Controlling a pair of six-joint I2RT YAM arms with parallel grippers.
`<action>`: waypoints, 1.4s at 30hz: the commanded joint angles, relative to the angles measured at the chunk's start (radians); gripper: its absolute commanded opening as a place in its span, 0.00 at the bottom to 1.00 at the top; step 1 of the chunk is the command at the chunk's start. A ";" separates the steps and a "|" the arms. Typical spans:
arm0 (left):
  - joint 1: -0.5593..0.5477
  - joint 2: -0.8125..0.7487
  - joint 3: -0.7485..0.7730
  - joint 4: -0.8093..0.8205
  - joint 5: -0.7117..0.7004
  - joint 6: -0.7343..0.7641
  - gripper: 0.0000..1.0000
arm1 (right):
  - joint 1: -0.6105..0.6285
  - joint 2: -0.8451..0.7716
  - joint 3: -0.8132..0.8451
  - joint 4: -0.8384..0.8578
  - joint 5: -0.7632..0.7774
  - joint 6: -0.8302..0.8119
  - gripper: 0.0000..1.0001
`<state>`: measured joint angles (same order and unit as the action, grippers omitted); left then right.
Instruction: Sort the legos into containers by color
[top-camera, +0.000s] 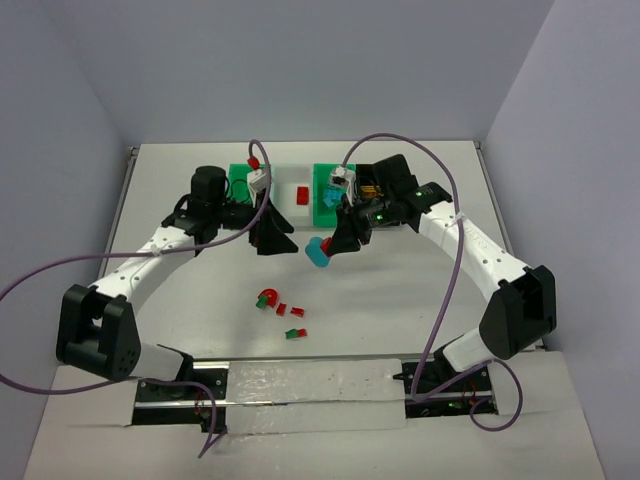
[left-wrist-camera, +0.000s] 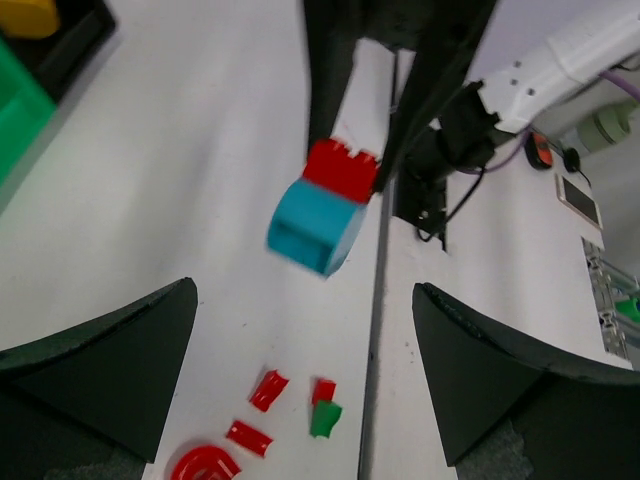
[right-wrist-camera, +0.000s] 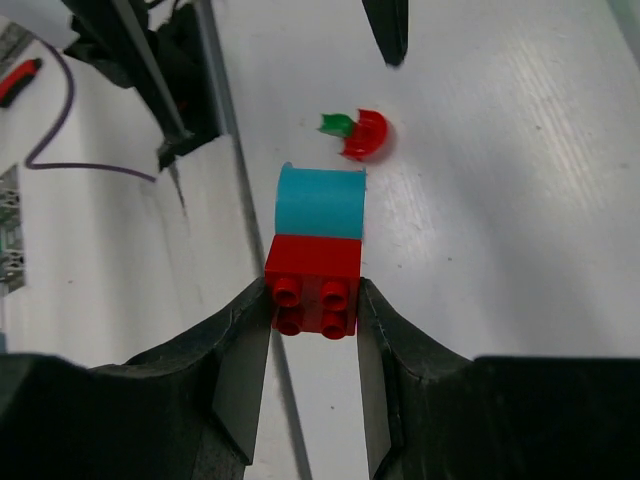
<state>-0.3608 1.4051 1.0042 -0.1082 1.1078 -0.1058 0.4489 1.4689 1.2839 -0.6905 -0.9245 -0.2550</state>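
Right tool (right-wrist-camera: 313, 300) clamped on red brick (right-wrist-camera: 312, 262); cyan brick (right-wrist-camera: 320, 200) stacked on it, sticking out past its tips. Left tool (left-wrist-camera: 303, 295) wide open, stack just ahead. Suggest left closes squarely on cyan only, then a straight pull.

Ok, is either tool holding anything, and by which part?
The right tool grips a red-and-cyan stacked lego by the sides of its red brick; the cyan piece sticks out. The left tool is open and holds nothing.

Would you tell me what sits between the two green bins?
In the top external view, a white bin holding one red brick sits between the left green bin and the right green bin.
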 joint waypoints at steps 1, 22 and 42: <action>-0.055 -0.024 0.029 0.068 0.072 -0.011 0.99 | 0.023 0.000 0.037 0.098 -0.152 0.092 0.00; -0.111 0.089 0.126 -0.022 0.215 0.019 0.34 | -0.004 -0.062 0.018 0.108 -0.158 0.042 0.00; -0.093 0.457 0.526 0.061 -0.553 0.044 0.16 | -0.372 -0.238 -0.126 0.118 -0.028 0.064 0.00</action>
<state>-0.4388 1.7618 1.3407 -0.1966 0.8349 0.0270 0.0792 1.2731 1.1923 -0.6454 -1.0370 -0.2468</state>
